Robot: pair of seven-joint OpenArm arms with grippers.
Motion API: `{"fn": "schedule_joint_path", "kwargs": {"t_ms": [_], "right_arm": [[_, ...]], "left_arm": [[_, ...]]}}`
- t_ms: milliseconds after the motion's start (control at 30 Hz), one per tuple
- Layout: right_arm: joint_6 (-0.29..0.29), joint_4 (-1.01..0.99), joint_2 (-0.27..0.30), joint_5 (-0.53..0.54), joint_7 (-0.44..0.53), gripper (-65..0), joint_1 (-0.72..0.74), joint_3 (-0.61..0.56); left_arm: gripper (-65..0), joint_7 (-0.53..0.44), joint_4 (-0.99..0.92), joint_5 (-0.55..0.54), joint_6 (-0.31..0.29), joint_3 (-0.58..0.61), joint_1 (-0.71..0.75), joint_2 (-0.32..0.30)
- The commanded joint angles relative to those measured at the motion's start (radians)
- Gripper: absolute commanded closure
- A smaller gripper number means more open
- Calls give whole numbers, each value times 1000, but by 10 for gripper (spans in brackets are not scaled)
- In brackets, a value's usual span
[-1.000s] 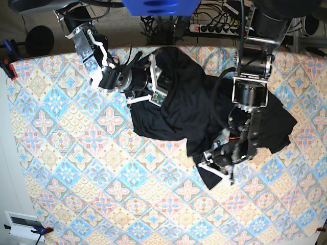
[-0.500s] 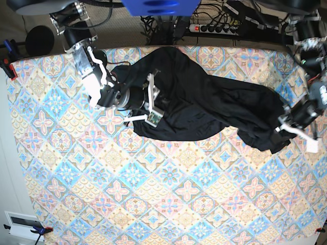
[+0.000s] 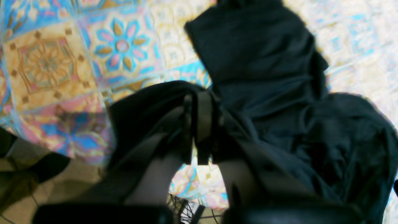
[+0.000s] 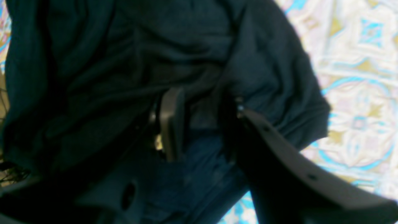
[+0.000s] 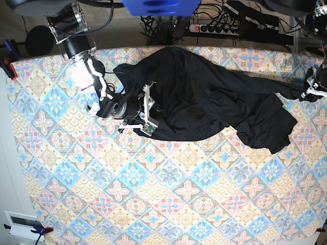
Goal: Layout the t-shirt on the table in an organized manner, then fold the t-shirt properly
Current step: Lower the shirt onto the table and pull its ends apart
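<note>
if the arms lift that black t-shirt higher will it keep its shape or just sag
Probably sag: the t-shirt already droops in loose wrinkles from the left pincer, shut on one end, and the right pincer is part open above the cloth. It looks light and floppy, so free corners would likely hang. On the patterned table, pushing would likely bunch it up rather than slide it.

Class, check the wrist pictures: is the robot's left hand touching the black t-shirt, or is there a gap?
Touching. The left wrist view shows the left hand pinched shut on a fold of the t-shirt, with cloth draped over both fingers.
</note>
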Motion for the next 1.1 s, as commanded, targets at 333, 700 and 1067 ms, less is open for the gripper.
{"fn": "schedule_joint_path", "kwargs": {"t_ms": [333, 700, 1067], "right_arm": [[2, -20, 0, 17, 48, -202, 46, 5], [-1, -200, -1, 17, 107, -203, 231, 5], [-1, -404, -3, 15, 111, -263, 319, -1]], "left_arm": [[-189, -25, 12, 105, 0, 89, 0, -16], [-289, -25, 13, -15, 0, 88, -192, -7], [-290, -31, -373, 202, 0, 353, -623, 99]]}}
